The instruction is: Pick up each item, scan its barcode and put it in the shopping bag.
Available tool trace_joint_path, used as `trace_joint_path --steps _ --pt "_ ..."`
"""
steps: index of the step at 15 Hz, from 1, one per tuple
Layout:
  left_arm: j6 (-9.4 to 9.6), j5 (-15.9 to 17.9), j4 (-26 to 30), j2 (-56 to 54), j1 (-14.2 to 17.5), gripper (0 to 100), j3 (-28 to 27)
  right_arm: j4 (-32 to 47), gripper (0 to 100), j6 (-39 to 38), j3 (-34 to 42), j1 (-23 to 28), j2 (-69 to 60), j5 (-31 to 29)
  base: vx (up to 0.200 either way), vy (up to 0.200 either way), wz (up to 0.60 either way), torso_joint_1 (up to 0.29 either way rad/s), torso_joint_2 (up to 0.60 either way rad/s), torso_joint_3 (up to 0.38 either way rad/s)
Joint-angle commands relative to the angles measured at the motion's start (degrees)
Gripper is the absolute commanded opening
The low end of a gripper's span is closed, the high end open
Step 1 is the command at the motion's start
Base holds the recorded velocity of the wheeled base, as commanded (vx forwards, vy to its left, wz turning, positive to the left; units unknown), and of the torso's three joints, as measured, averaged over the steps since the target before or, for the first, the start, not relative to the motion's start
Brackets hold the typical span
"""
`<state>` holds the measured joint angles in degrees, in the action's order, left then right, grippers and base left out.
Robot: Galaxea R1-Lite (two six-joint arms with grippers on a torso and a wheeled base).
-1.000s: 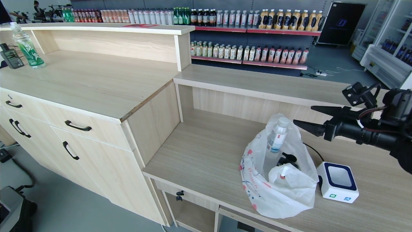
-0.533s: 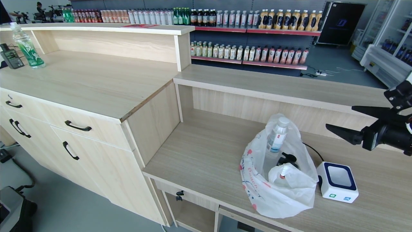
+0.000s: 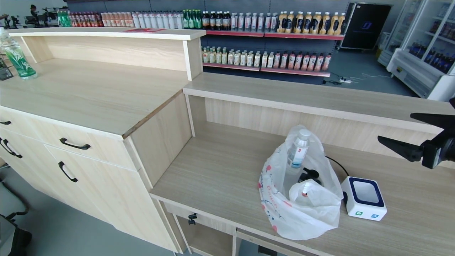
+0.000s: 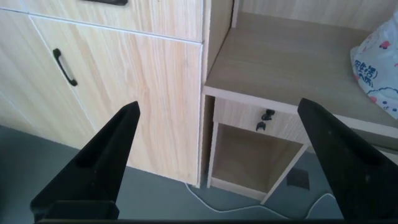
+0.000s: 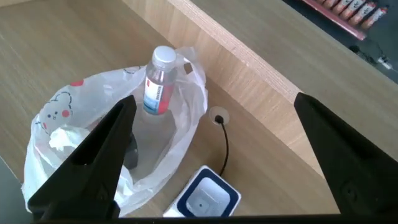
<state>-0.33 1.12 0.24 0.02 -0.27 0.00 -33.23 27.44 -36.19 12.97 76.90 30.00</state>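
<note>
A white plastic shopping bag stands on the lower counter with a clear water bottle upright inside it. A white barcode scanner sits just right of the bag. My right gripper hangs open and empty, above and to the right of the scanner, apart from the bag. The right wrist view looks down past that gripper onto the bag, bottle and scanner. My left gripper is open and empty, held well above table height in front of the cabinets. A green bottle stands far left on the raised counter.
The raised counter with drawers fills the left side, a step above the lower one. A back ledge runs behind the bag. A black cable leads from the scanner. Store shelves of bottles line the back.
My right gripper has drawn back to the right, away from the bag, staying open. The head camera has shifted, so the whole scene sits a little further left. The bag and bottle have not moved.
</note>
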Motion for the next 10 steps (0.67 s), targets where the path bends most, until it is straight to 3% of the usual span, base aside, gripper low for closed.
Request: trace_joint_path --steps 1,4,6,10 --pt "-0.02 0.02 0.02 0.06 0.00 100 0.00 0.54 100 -1.25 -0.10 0.04 -0.70 -2.40 0.000 0.000 -0.60 0.002 0.00 0.007" --pt "-0.02 0.02 0.02 0.06 0.00 100 0.00 0.54 100 -9.34 -0.37 -0.93 -0.52 -13.13 0.000 0.000 -0.60 0.009 0.01 0.004" --pt "-0.02 0.02 0.02 0.06 0.00 100 0.00 -0.17 100 -16.28 1.83 -0.58 -0.78 -13.48 0.000 0.000 0.00 0.000 0.00 0.000" --pt "-0.02 0.02 0.02 0.06 0.00 100 0.00 -2.80 100 -17.51 13.43 -0.05 -7.46 -17.52 0.000 0.000 0.00 0.000 0.00 0.000"
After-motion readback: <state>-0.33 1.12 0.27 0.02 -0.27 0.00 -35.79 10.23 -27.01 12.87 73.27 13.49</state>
